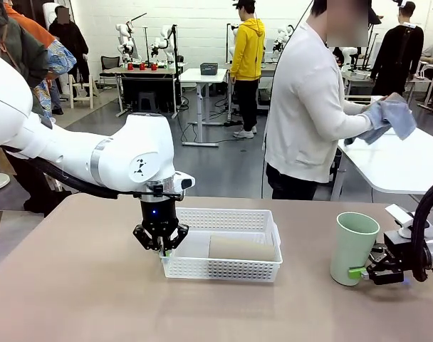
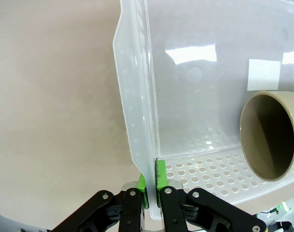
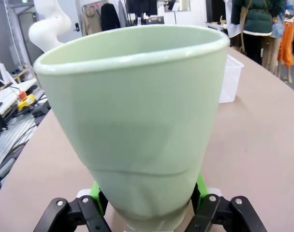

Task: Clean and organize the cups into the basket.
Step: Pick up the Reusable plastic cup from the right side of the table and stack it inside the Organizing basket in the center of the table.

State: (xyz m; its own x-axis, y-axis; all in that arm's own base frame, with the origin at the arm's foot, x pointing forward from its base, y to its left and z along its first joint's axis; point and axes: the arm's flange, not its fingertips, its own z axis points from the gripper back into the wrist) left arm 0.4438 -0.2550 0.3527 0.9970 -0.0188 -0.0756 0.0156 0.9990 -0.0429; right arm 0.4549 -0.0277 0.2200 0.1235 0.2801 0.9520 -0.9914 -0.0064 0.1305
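Mint cup (image 1: 353, 246) within right gripper (image 1: 360, 273)

Front: across surface (image 1: 74, 299), mid-range. Left wrist close on basket (image 2: 137, 96), right wrist on cup (image 3: 137, 121); both shared with front.

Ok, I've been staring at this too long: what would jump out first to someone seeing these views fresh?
Most striking is the left gripper pinching the left end wall of the white perforated basket at mid-table, with a tan cup lying on its side inside. At the table's right, the mint green cup stands upright, with the right gripper and its pads flanking the base; whether they actually grip it is unclear.
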